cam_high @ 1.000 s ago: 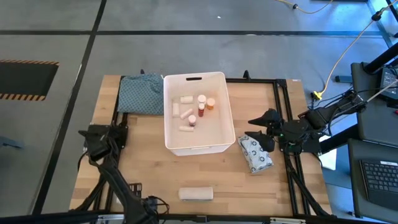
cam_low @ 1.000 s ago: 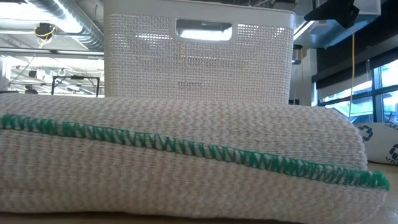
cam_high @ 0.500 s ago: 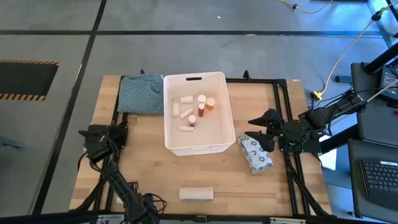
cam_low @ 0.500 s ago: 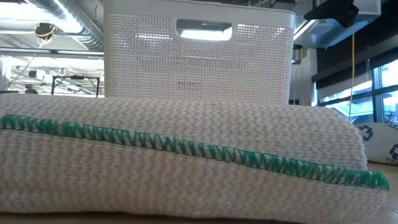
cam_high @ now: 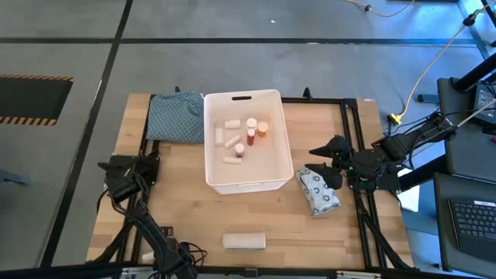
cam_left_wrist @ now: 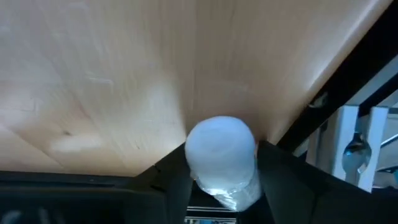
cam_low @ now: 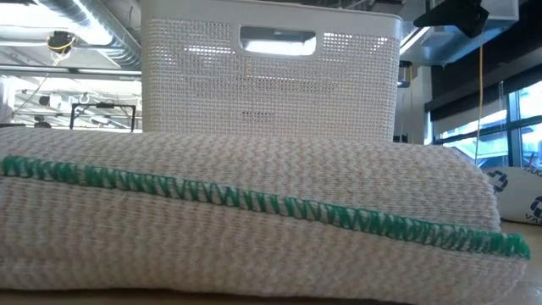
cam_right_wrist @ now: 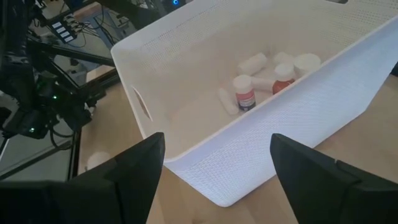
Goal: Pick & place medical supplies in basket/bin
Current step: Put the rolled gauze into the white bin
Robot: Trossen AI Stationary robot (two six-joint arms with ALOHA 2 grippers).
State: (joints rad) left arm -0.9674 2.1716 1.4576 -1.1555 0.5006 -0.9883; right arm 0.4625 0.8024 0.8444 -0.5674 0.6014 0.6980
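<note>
High view: white rectangular plastic basket [cam_high: 211, 147] sits mid-table on the pale wooden table [cam_high: 178, 209], already holding small white rolls [cam_high: 231, 124] and white-capped tiny bottles [cam_high: 251, 133], so the sorting is partly done by my reading. Beige fabric roll [cam_high: 244, 241] lies alone near the front edge; grey-patterned white packet [cam_high: 318, 191] lies just beside the basket's corner, next to the right tool [cam_high: 316, 161]. Teal-grey patterned cloth [cam_high: 175, 118] touches the basket's left side. Left tool [cam_high: 147, 256] is low at the front-left corner, over a small white item.

Low view: beige roll [cam_low: 254, 220] with green stitching fills the foreground, basket wall [cam_low: 271, 85] behind it, packet edge [cam_low: 518, 196] at the side.

Left wrist view: left tool is closing on a small white rounded roll [cam_left_wrist: 221, 158], low over the wood, likely for carrying to the basket.

Right wrist view: right tool [cam_right_wrist: 214, 171] has fingers spread wide apart, empty, facing the basket [cam_right_wrist: 249, 149]; probably waiting.
</note>
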